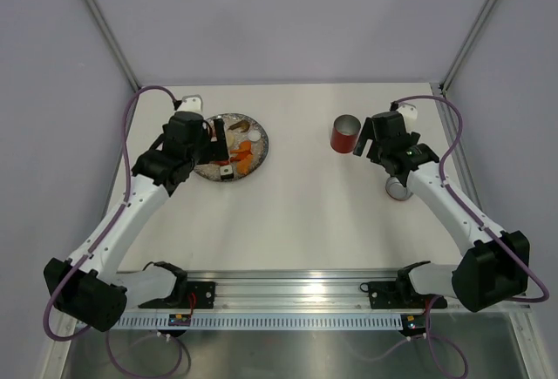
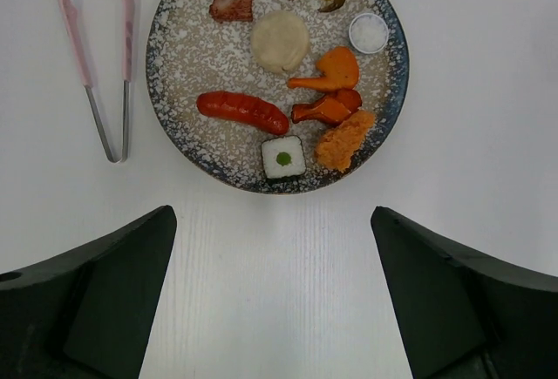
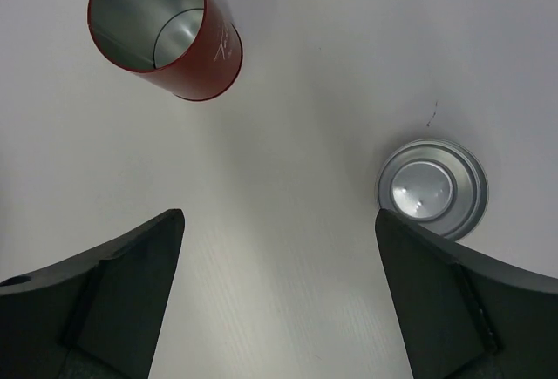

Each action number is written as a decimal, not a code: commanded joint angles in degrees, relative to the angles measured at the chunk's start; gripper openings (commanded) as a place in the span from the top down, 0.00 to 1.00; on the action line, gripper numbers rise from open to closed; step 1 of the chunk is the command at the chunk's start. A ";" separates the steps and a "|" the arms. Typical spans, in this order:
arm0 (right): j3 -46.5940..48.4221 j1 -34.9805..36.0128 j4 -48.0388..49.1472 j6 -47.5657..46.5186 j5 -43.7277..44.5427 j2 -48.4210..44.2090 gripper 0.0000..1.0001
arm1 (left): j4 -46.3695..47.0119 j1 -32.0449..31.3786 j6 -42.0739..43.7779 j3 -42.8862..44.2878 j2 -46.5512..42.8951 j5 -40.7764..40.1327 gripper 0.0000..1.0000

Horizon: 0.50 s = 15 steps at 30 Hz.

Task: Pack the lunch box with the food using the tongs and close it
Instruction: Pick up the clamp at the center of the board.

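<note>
Left gripper, right gripper: jaws wide, empty. Red cylindrical lunch box open, bare-metal inside; round silver lid at its 5 o'clock.

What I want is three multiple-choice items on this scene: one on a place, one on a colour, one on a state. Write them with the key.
1. The slim pale pink V-shaped tongs lie: A held aloft; B on the white table beside the speckled grey round plate; C propped against a wall.
2. The dot on the white cube of food is: A blue; B black; C green.
3. The small red cylindrical metal canister is: A open and empty; B lidded; C open and full.
Key: 1 B, both arms rest flat beside the plate; 2 C, it shows green; 3 A, bare silver inside, its round silver lid lies apart.
</note>
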 commanded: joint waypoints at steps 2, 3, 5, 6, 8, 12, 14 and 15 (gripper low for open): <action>-1.31 -0.11 3.42 -0.22 -0.85 -2.17 0.01 | 3.29 0.27 0.76 0.58 -2.77 1.61 0.01; -1.31 -0.11 3.43 -0.31 -1.29 -2.08 0.01 | 3.29 0.27 0.85 0.14 -2.95 1.35 0.01; -1.14 -0.11 3.34 -0.74 -2.08 -1.99 0.01 | 3.03 0.27 0.42 -0.04 -2.95 -0.22 0.01; -1.31 -0.11 3.51 -0.92 -2.96 -2.08 0.00 | 2.77 0.27 0.41 0.13 -2.78 -0.76 0.01; -1.75 -0.11 4.04 -1.80 -3.84 -2.34 0.01 | 1.89 0.18 -0.02 0.48 -1.99 -2.42 0.01; -3.42 -0.11 5.45 -2.50 -5.07 -4.01 0.01 | -0.83 1.93 -1.61 2.24 0.73 -3.84 0.01; -3.86 -0.11 5.71 -2.77 -5.34 -4.63 0.01 | -3.90 5.78 -2.66 4.43 2.66 -2.44 0.01; -3.95 -0.19 5.45 -2.85 -5.16 -5.24 0.01 | -4.52 7.54 -2.66 4.96 4.50 -1.47 0.01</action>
